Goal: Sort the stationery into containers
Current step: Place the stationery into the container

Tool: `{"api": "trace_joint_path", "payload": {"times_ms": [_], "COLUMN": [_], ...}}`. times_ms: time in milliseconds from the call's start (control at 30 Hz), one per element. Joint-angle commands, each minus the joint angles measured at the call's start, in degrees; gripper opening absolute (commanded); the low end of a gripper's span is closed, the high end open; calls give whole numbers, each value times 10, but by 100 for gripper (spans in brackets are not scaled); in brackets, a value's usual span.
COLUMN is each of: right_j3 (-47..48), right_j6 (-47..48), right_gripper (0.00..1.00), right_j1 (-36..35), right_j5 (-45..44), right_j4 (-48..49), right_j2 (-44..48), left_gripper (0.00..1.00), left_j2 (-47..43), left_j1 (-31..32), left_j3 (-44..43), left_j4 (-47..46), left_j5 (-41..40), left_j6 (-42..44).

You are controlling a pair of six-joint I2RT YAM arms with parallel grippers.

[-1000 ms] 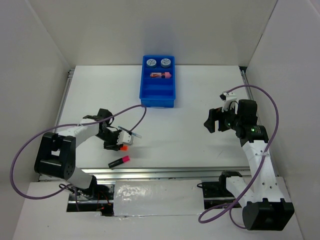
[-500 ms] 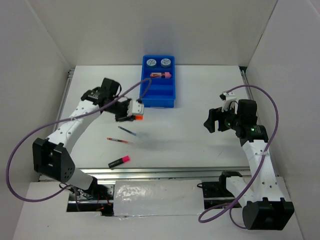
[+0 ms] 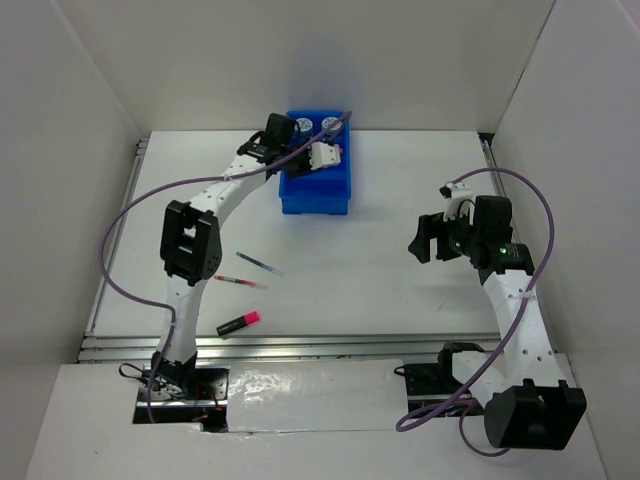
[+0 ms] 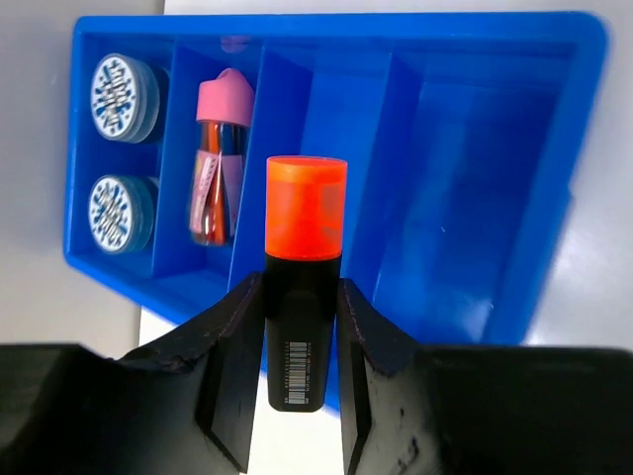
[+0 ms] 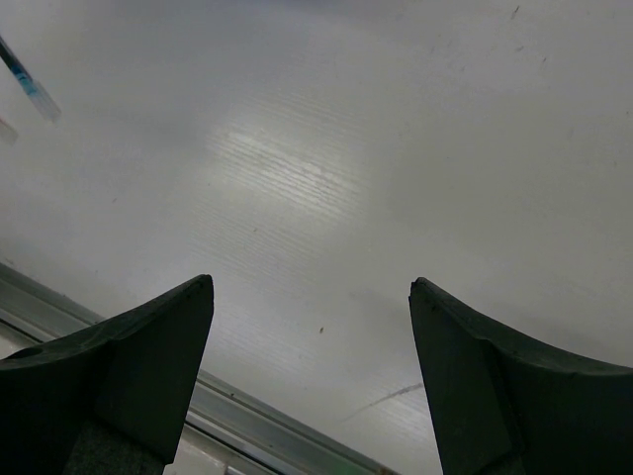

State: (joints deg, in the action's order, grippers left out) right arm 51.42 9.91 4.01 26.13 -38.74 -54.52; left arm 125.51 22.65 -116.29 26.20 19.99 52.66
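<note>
The tray [image 3: 316,208] offers two bare near compartments.

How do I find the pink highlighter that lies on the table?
Look at the white table, near edge, on the left arm's side. The pink highlighter lies there, nearer the edge than the red pen and blue pen. It is short, thick and half black; the pens are thin.

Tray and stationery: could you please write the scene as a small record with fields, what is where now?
tray: blue, four compartments
far-end compartment: two patterned rolls
next compartment: pink cylinder
other two compartments: nothing visible inside
left end effector: shut on orange highlighter, over the tray
right end effector: open, holds nothing
lying on table: pink highlighter, blue pen, red pen
</note>
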Motion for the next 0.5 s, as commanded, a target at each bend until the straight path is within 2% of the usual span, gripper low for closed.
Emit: {"api": "trace_joint_path", "payload": {"times_ms": [0,233,467], "right_j3": [25,18,20], "right_j6": [-2,-9,-9], "right_gripper": [86,86,86], "right_j1": [8,14,19], "right_j5": [-2,4,5], "right_j4": [2,9,9], "right_j2": [-4,-15,-20], "left_gripper": [4,4,11], "left_j2": [28,80,98], "left_j1": [6,7,-11], "left_j3": [-25,-21,-8], "left_j4": [-107,-170,-208], "left_j5": [-27,-59,-27], "left_j6": [17,31,21]}}
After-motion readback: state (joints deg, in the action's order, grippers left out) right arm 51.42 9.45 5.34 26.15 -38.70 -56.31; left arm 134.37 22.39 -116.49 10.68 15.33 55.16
